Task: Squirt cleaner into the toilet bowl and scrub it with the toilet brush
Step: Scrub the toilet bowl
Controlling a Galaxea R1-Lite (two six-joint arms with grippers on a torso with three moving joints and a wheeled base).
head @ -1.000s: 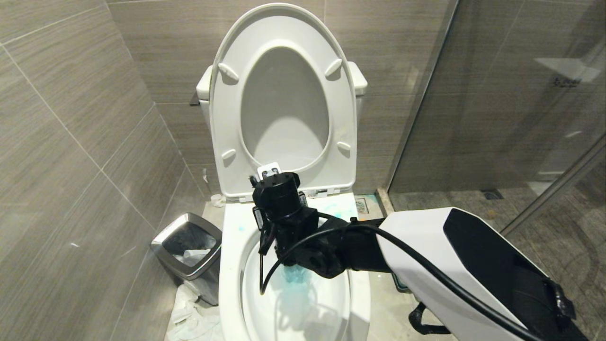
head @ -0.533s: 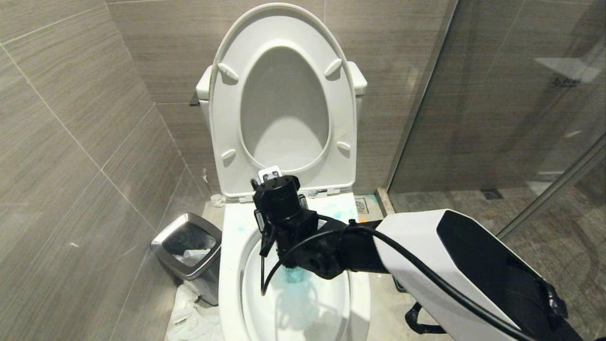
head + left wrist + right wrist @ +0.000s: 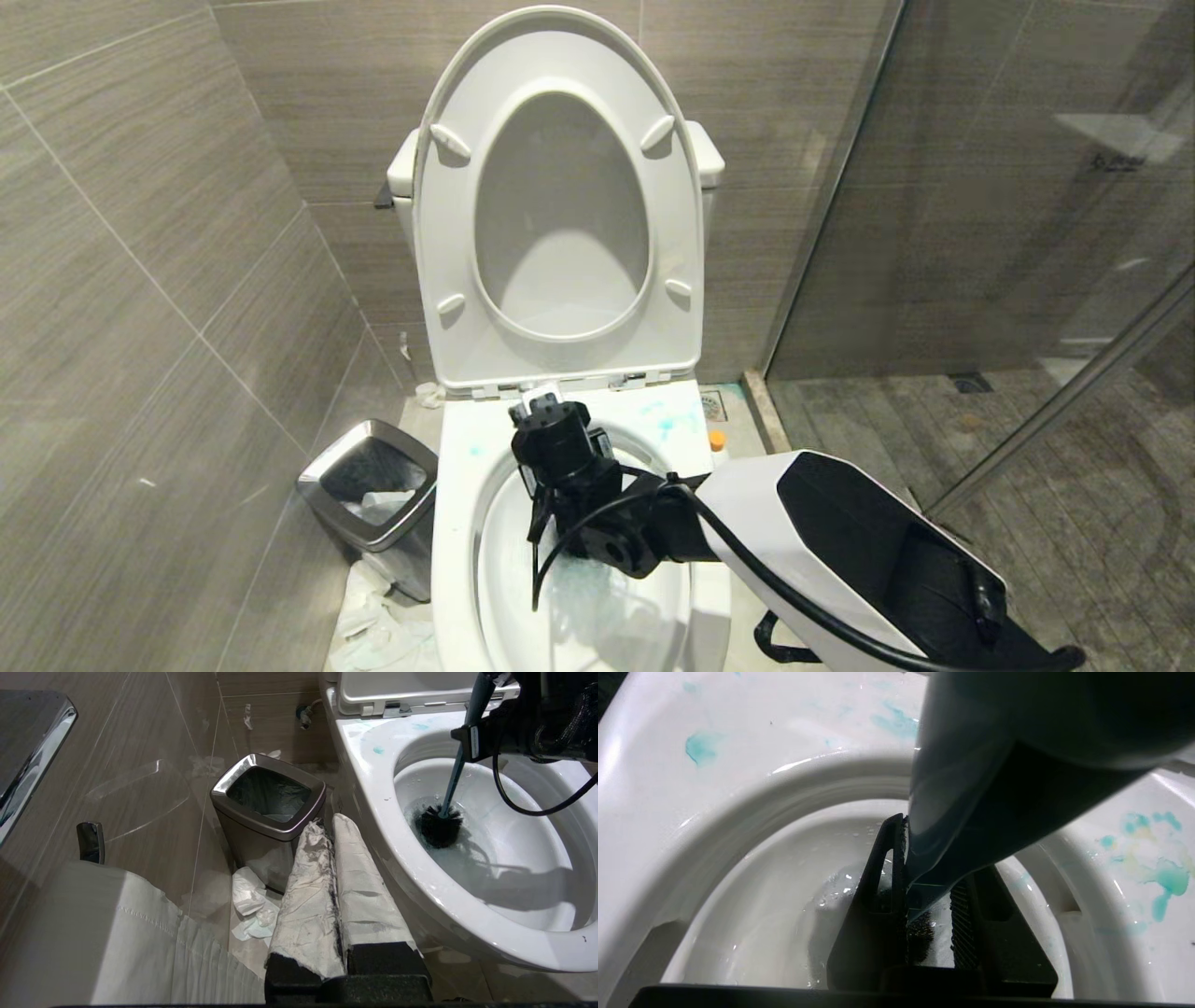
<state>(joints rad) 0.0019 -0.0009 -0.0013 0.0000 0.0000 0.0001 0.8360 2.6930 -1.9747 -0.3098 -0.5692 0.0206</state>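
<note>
The white toilet bowl (image 3: 457, 523) stands open, its seat and lid (image 3: 560, 215) raised against the tank. My right gripper (image 3: 929, 858) is shut on the slate-blue handle of the toilet brush (image 3: 971, 788). Seen from the left wrist, the right gripper (image 3: 472, 742) holds the handle over the bowl (image 3: 373, 793), and the black brush head (image 3: 439, 826) sits in the water at the bottom. Light blue cleaner smears (image 3: 1157, 877) mark the rim (image 3: 668, 812). The cleaner's orange cap (image 3: 717, 437) shows on the floor right of the toilet. My left gripper (image 3: 329, 823) is shut and parked low beside the bowl.
A steel waste bin (image 3: 373, 495) stands left of the toilet with crumpled tissue (image 3: 373, 625) on the floor before it. A tiled wall closes the left side. A glass shower partition (image 3: 980, 233) closes the right. A toilet paper roll (image 3: 117, 933) hangs near my left gripper.
My right arm has sunk and drawn back from the foot of the raised seat, taking the brush lower into the bowl. The cleaner's orange cap has come into sight.
</note>
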